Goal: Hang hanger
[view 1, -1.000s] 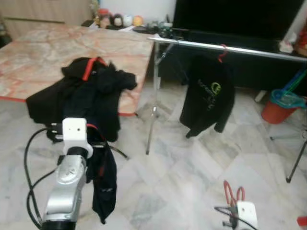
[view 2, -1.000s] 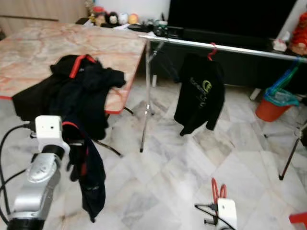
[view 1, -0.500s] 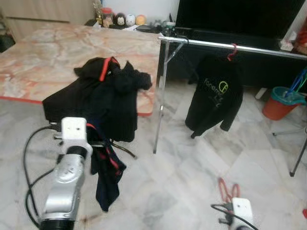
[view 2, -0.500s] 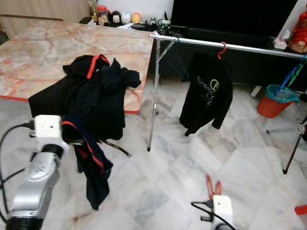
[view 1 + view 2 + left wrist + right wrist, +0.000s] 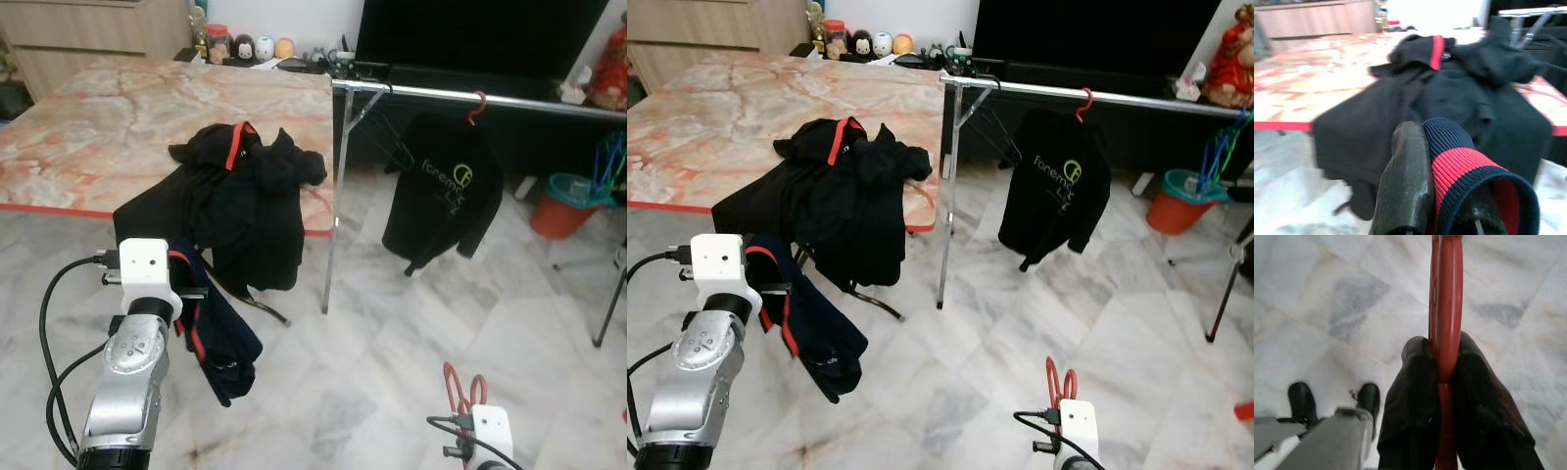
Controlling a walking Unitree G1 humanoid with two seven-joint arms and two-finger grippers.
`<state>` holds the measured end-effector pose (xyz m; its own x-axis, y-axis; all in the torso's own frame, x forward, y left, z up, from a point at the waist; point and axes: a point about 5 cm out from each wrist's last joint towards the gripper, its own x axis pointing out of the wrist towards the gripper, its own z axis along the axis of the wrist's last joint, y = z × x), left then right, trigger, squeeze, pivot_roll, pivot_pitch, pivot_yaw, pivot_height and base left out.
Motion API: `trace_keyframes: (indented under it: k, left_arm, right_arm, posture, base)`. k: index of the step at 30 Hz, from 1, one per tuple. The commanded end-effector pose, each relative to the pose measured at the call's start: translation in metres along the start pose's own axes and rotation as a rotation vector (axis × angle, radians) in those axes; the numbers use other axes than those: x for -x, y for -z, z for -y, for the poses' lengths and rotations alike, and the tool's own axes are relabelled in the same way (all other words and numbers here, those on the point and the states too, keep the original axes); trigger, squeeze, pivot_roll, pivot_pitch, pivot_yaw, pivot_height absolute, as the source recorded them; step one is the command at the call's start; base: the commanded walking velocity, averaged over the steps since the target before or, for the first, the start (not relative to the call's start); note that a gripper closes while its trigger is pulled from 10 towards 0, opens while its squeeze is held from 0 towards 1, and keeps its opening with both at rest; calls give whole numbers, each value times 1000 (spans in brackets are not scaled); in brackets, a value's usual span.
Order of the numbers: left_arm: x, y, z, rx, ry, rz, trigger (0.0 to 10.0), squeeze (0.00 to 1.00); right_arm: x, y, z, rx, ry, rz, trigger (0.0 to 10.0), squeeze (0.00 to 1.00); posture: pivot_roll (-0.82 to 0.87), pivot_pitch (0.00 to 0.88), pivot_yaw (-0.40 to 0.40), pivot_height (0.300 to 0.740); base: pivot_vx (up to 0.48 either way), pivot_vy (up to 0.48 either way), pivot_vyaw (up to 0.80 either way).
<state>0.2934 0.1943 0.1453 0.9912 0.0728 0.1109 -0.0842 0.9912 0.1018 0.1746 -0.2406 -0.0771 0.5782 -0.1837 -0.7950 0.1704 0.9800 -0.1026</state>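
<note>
- Marble floor [image 5: 392, 352] spreads across the frame before you, with a pink marble tabletop [image 5: 88, 117] at upper left carrying a heap of black jackets [image 5: 230, 201], and a metal clothes rail [image 5: 509, 98] running along the upper right.
- One black hoodie [image 5: 441, 201] already hangs from the rail on a red hanger hook; an empty dark hanger hangs near the rail's left end.
- Your red hanger [image 5: 1447, 333] is not yet on the rail. It stands at the lower right of the frame, well apart from the rail, so the carry and the hooking are both left to do.
- Your right hand [image 5: 1442, 377] is low at the bottom edge, its two fingers pressed together on the hanger's shaft, holding it upright.
- Your left hand [image 5: 1440, 196] is raised at lower left, forearm pointing up, pinching the red-striped ribbed cuff of a navy garment [image 5: 220, 338] that dangles beside the tabletop's edge.
- Judging from this, you should close on the rail first.
</note>
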Motion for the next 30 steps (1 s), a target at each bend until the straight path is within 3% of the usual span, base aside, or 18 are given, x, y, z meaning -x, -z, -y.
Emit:
trace_keyframes:
  k: [1, 30]
  left_arm:
    - [-1, -6, 0, -5, 6, 18, 10000, 0]
    - [-1, -8, 2, -3, 12, 23, 10000, 0]
  right_arm:
    - [0, -3, 1, -2, 5, 10, 10000, 0]
    - [-1, -4, 1, 0, 3, 9, 10000, 0]
  posture:
    - [68, 0, -62, 740]
    - [71, 0, -64, 740]
  base:
    - [0, 266, 0]
    - [0, 270, 0]
